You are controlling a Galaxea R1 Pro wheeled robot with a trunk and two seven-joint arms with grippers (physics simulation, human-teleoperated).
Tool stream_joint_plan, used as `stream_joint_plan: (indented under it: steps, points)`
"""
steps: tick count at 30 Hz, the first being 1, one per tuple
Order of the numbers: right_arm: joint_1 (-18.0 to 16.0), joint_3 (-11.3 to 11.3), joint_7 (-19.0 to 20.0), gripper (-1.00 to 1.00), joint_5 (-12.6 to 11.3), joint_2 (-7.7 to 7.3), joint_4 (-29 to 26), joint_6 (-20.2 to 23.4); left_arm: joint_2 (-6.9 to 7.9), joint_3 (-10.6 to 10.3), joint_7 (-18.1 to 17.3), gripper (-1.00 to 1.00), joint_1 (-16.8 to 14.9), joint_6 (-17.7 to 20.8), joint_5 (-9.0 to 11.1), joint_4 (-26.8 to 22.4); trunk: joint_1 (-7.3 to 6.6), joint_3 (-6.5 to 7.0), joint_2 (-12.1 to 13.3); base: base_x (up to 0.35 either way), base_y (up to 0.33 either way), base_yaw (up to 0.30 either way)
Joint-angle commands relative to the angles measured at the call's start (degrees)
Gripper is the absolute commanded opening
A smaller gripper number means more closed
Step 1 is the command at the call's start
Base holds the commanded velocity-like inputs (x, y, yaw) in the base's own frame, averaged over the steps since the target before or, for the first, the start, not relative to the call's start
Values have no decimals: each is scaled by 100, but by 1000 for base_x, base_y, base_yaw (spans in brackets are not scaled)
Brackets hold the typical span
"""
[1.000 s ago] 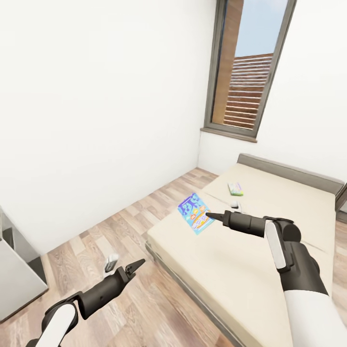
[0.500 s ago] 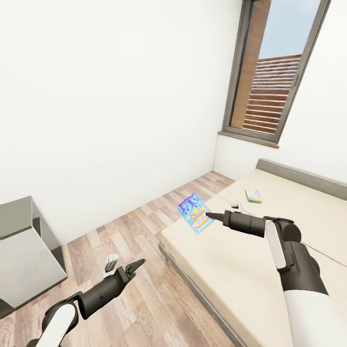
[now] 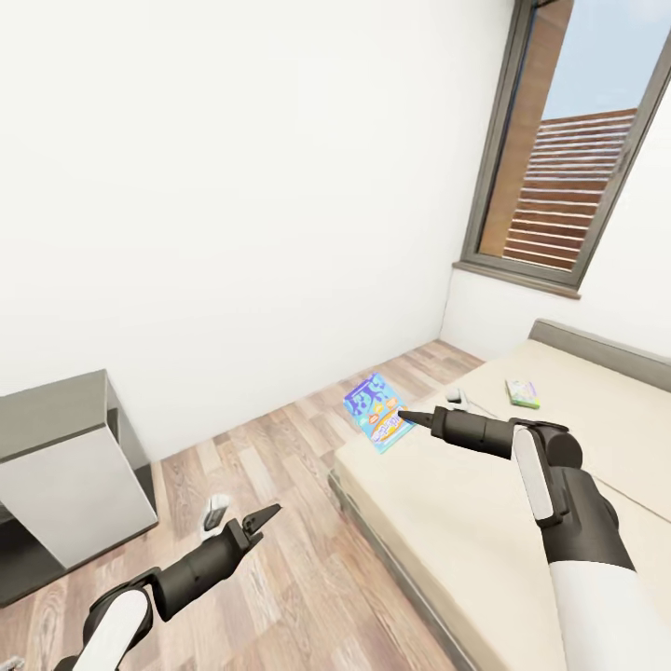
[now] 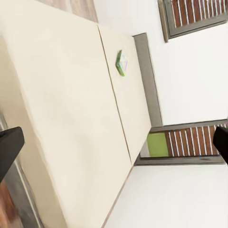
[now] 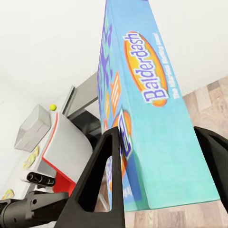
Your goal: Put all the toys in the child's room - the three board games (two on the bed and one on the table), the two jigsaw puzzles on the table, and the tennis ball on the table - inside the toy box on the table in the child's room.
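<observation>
My right gripper [image 3: 403,416] is shut on a blue Balderdash board game [image 3: 376,412], holding it in the air over the bed's near corner. In the right wrist view the box [image 5: 142,109] stands on edge between the two fingers [image 5: 107,161]. A green board game [image 3: 523,392] lies on the bed [image 3: 466,522] near the window; the left wrist view has this green game [image 4: 121,62] far off on the mattress. My left gripper [image 3: 262,521] hangs open and empty over the wooden floor. A small yellow-green tennis ball [image 5: 52,107] sits on a grey surface beyond a white and red chair [image 5: 64,149].
A grey cabinet [image 3: 65,461] stands against the white wall at the left. Wooden floor [image 3: 280,466] runs between it and the bed. A tall window [image 3: 578,158] is at the upper right. The bed's edge lies close to my right arm.
The whole view has swung left: bed, window and green game slid right, and the grey cabinet came into view. Both arms keep their pose, the blue game still held.
</observation>
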Motion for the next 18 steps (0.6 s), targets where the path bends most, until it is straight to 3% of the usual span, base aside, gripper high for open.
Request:
stream_joint_plan:
  steps: [1,10,18]
  points:
    - [-5,-7,35,-100,-10,0,-3,29,3,0,-13,100,-10,15,7,10,4,-5,-12,0,0,211]
    - [1,-7,35,-100,-14,0,-18,29,4,1,-36,100,-12,15,22,17,4,56,-12,0,0,211]
    - [3,-7,35,-100,-5,0,-27,29,15,1,-66,100,-13,34,185,24,4,111,-12,0,0,210]
